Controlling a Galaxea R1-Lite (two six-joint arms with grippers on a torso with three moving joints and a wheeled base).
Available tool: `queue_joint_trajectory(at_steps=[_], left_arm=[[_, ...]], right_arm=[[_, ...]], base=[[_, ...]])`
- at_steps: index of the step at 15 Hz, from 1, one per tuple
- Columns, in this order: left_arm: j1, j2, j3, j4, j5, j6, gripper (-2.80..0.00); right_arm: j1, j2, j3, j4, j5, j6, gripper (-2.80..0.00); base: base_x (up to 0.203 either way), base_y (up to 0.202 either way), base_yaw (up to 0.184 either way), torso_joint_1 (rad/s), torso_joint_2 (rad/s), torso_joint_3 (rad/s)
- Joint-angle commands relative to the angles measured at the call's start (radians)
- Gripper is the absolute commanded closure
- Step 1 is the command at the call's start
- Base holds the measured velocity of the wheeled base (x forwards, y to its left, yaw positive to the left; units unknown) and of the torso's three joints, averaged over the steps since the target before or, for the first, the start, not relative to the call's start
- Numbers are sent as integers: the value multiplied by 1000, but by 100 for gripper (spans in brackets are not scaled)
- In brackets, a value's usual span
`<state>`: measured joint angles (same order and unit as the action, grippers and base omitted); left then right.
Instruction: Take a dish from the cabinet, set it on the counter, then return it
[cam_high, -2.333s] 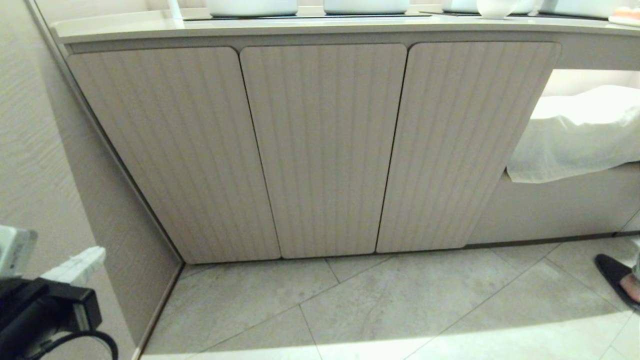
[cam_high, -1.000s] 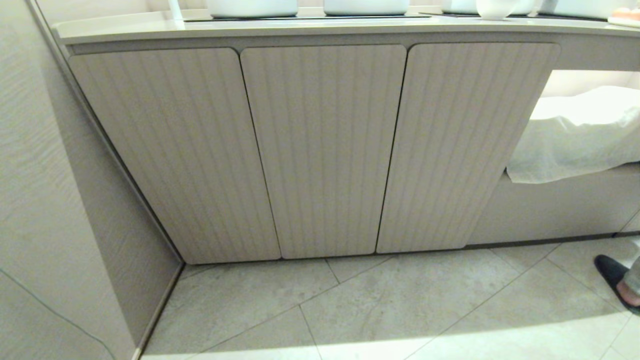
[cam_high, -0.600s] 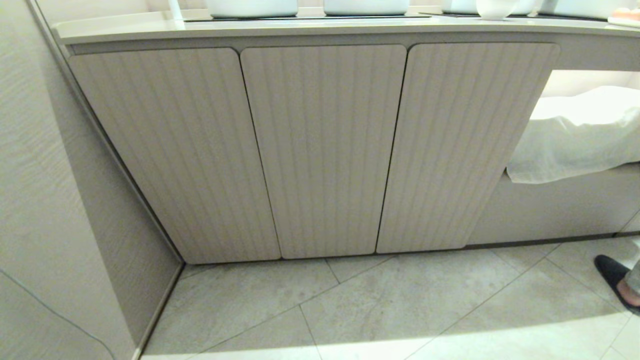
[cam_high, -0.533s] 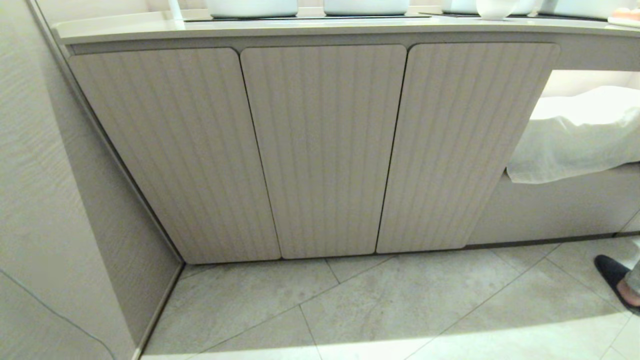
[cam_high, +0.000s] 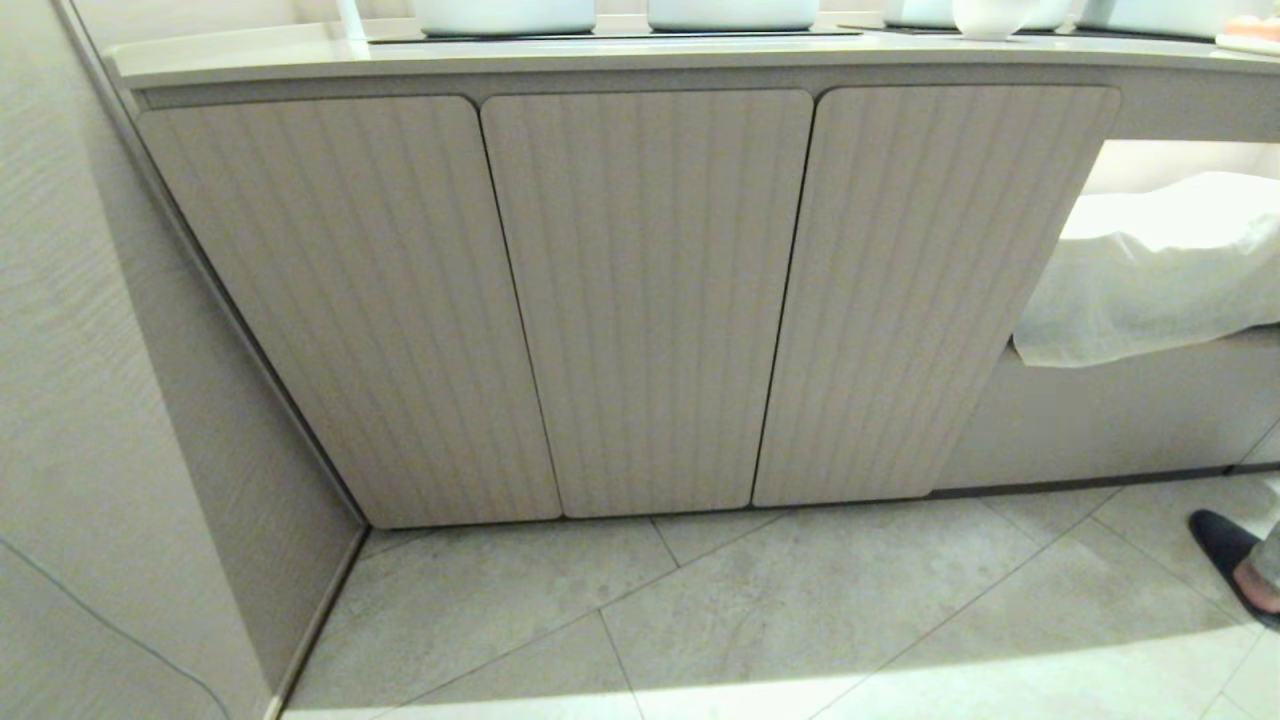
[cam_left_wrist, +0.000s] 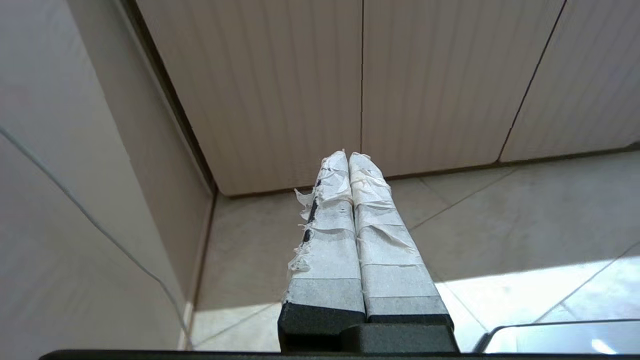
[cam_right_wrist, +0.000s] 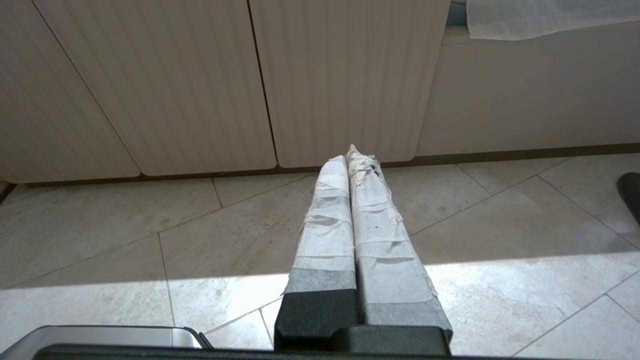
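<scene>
Faced a tiled floor with open room before the cabinet, all three doors shut, wall close on the left. Could not see the dish. Kept left gripper and right gripper pressed closed, empty, well above the floor.

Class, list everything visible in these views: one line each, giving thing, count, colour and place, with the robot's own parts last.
cabinet: one, beige, three ribbed doors shut, under the counter.
counter: one, cream, above the doors.
white vessels: several, on the counter, tops cut off.
white cloth: one, in the recess right of the doors.
floor: grey tiles.
dark slipper: one, a person's, far right.
left gripper: taped white, shut, empty, above the floor.
right gripper: the same.
</scene>
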<state>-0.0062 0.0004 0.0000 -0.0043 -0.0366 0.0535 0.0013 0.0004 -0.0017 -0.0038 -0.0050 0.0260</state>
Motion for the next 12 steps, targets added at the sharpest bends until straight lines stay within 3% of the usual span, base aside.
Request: queue_joint_trajectory(at_steps=[1,12], left_arm=[[0,1,0,0,0,-8,0],[0,1,0,0,0,-9,0]], right_arm=[[0,1,0,-1,0,0,0],[0,1,0,-1,0,0,0]], base=[[0,0,0,0,0,0],[0,0,0,0,0,0]])
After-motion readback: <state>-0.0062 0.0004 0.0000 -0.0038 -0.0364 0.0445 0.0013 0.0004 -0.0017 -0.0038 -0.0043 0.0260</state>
